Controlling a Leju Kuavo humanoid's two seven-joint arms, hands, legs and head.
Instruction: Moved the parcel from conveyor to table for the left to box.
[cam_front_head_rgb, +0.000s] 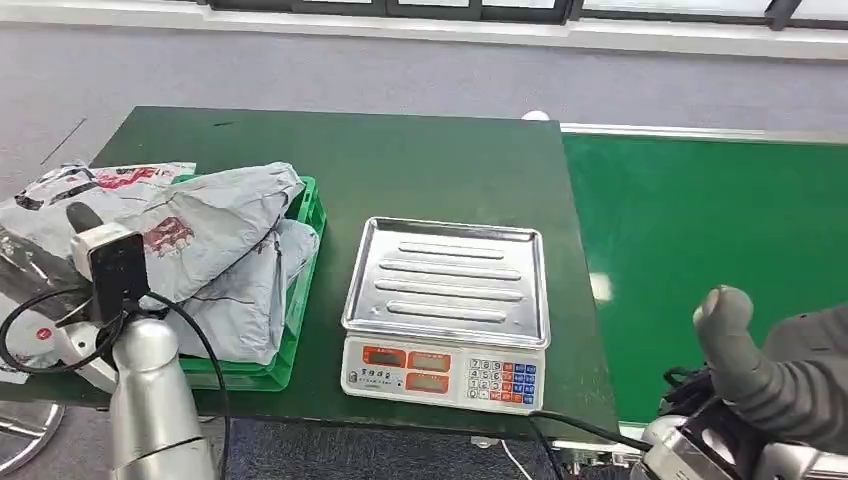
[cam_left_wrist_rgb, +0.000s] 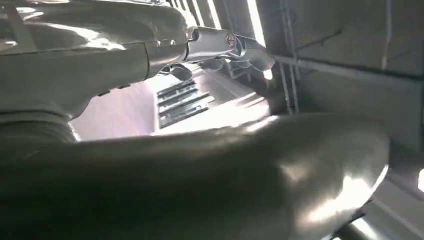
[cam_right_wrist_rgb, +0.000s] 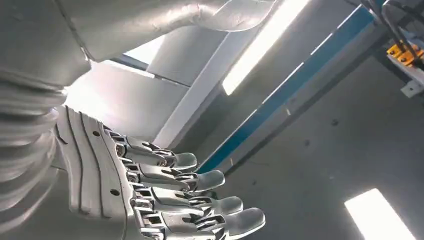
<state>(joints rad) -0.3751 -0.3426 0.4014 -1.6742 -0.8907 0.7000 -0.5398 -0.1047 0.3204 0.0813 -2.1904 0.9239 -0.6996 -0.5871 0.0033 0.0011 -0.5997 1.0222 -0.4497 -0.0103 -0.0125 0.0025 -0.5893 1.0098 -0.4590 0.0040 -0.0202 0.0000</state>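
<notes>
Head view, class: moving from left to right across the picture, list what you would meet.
Left arm → green crate heaped with grey parcels → weighing scale → green conveyor belt → right hand.

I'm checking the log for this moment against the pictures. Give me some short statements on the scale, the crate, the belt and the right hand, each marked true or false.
1. The scale's steel pan holds a parcel. False: the pan is bare.
2. Grey parcels are piled in the green crate. True.
3. A parcel lies on the green conveyor belt. False: no parcel is on the part of the belt in view.
4. The right hand holds nothing, its fingers apart. True.
5. The scale stands on the dark green table between the crate and the belt. True.
</notes>
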